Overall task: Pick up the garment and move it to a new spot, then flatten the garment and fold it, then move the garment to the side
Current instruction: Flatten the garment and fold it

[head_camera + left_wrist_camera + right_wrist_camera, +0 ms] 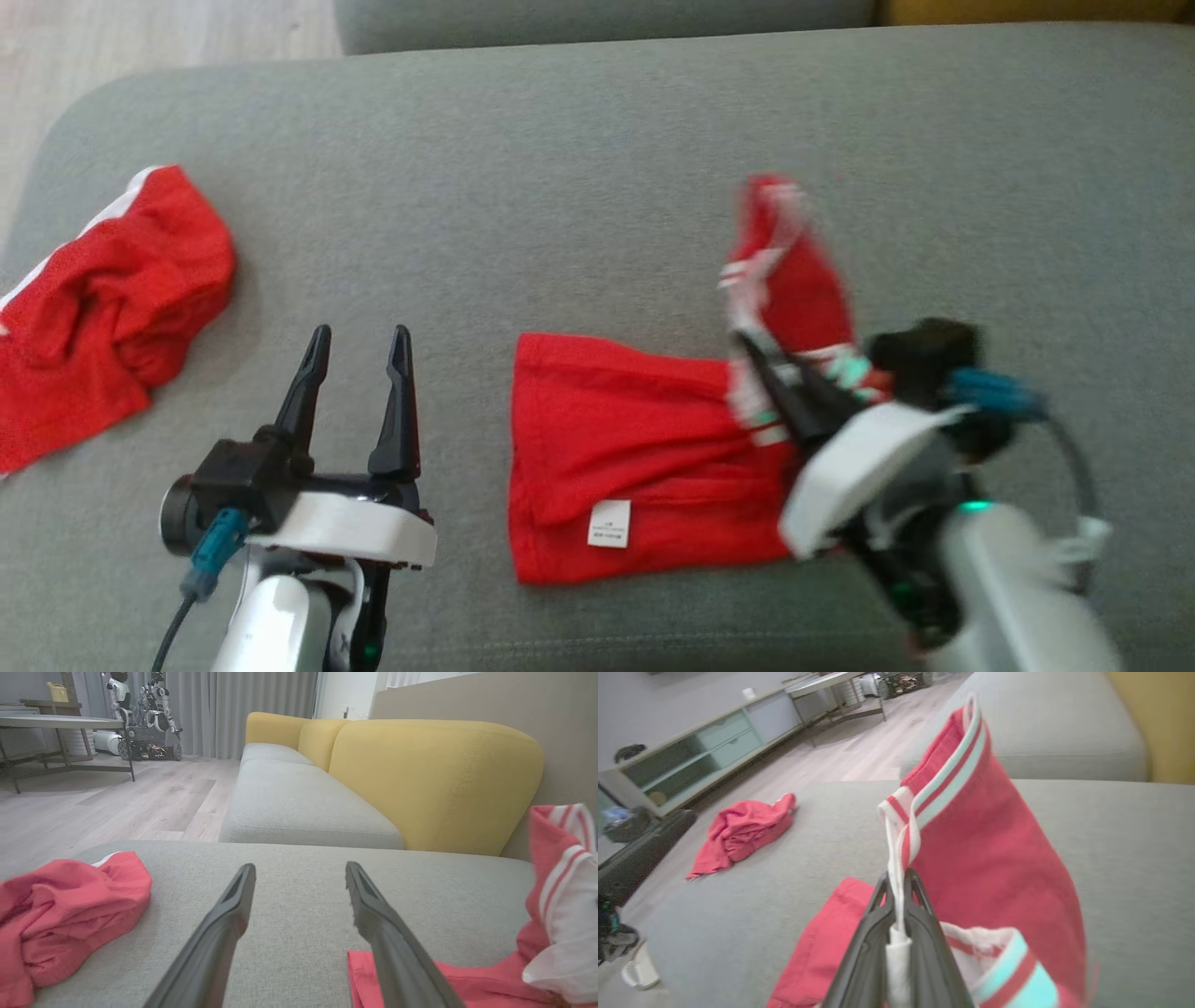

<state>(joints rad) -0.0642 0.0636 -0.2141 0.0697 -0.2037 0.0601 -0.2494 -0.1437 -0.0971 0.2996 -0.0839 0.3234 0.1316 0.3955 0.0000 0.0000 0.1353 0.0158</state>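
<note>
Red garment (635, 448) lies on the grey cushion (560, 140), right of the cushion's middle and nearer the edge closest to the robot. Its lower part is spread flat with a white label (609, 523) facing up. Its striped band (952, 765) is lifted off the cushion and stands up, pinched in the right gripper (747, 343). The right wrist view shows the white-and-red band running down between the two fingers (873, 933), which are closed tight on it. That part of the head view is blurred.

The left gripper (361, 336) hangs over the cushion's near edge, left of the garment and apart from it. Its fingers are spread wide with nothing between them.

A cloth (103, 308), also red with a white strip, sits crumpled at the cushion's left edge, well apart from both grippers. A yellow backrest (434, 784) stands behind the cushion.
</note>
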